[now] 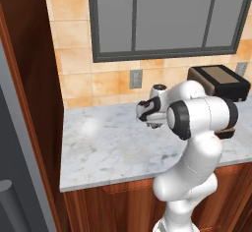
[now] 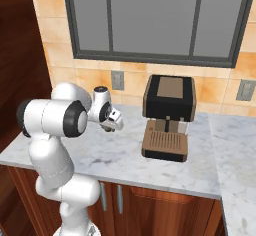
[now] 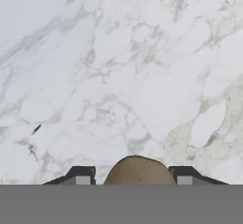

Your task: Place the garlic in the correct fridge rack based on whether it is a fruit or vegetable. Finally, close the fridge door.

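Note:
In the hand view the garlic (image 3: 137,170), a dull tan-brown lump, sits between my two dark fingertips (image 3: 81,174), which press in on it from both sides. My gripper (image 3: 133,175) is shut on the garlic. White marble counter (image 3: 123,66) lies below it. From the base views my gripper (image 1: 154,124) (image 2: 114,124) points down, a little above the counter near the back wall; the garlic is too small to make out there. The fridge rack is out of view.
A dark coffee machine (image 2: 168,117) (image 1: 219,83) stands on the counter (image 1: 108,147) to my right. A grey fridge panel with a round handle (image 1: 9,196) fills the far left, beside a tall wooden side panel (image 1: 29,78). A window sits above the tiled wall.

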Motion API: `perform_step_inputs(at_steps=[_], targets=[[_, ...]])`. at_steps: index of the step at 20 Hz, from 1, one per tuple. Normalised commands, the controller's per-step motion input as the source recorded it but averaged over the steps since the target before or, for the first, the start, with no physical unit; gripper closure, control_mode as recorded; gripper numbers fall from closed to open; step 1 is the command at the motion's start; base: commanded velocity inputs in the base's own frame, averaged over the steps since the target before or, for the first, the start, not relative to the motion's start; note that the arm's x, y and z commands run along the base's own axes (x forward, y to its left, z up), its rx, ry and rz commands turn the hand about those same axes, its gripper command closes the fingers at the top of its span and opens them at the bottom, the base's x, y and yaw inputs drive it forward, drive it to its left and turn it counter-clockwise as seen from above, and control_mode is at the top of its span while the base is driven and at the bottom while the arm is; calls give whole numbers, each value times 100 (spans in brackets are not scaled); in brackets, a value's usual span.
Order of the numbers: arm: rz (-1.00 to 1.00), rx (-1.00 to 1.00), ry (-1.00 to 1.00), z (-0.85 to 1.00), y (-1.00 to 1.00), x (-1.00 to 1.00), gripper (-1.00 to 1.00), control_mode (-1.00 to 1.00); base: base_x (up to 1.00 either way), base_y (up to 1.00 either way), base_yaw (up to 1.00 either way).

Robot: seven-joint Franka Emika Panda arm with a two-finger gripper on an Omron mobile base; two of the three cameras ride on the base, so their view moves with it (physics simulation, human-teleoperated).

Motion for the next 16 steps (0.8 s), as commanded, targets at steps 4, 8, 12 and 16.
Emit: perform_step_inputs(at_steps=[4, 8, 12, 16], targets=[[0, -4, -13, 62, 26, -11, 100, -100, 0, 0, 0], [1, -1, -15, 72, 13, -29, 100, -100, 0, 0, 0], [0, 0, -4, 69, 10, -48, 100, -100, 0, 0, 0], [0, 0, 0, 75, 2, -62, 100, -100, 0, 0, 0]])
